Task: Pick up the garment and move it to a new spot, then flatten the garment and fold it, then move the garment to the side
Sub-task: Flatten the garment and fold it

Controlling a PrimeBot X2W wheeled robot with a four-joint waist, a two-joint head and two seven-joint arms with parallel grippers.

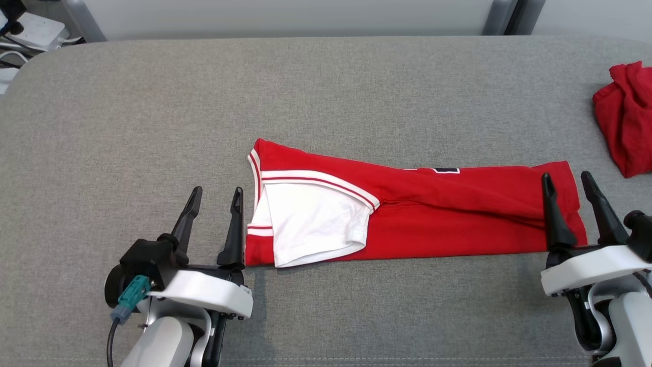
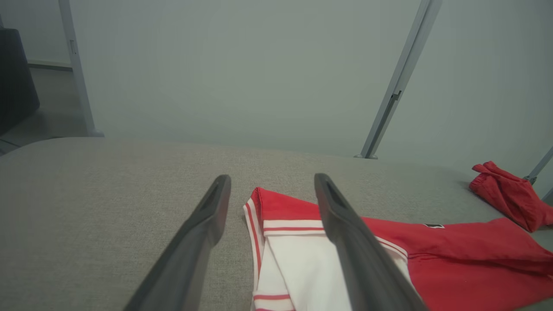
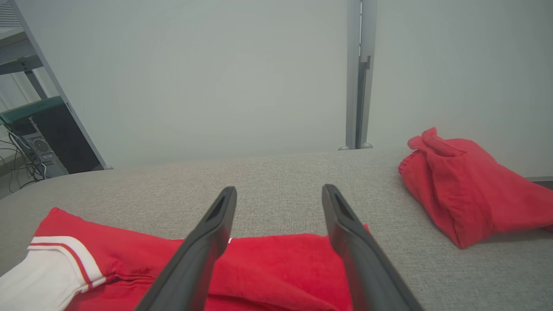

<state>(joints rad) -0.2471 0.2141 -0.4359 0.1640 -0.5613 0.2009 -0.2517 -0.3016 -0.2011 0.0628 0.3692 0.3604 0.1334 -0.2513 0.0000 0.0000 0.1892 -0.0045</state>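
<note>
The garment (image 1: 433,214) lies in the near middle of the table (image 1: 326,92) as a long, narrow red band. Its long axis runs left to right. The end with the white sleeve (image 1: 310,224) and striped trim points left, and the plain red end, apparently the hem, points right.

The left jaws stand apart and hold nothing. They sit at the band's near-left corner with the fingers pointing far, across the long axis. In the left wrist view the cloth's left edge falls between the two fingers. The inner finger is well above the cloth, not touching it.

The right jaws are also apart and empty, fingers pointing far. They straddle the band's right edge, with one finger over the red cloth and the other just past it, over bare table.

Each arm is therefore nearest its own end, and the band spans the gap between them. Judging by this, an end-to-end fold would suit, with either end carried along the long axis toward the other.

A second red cloth (image 1: 626,117) lies bunched at the far right, well apart.
</note>
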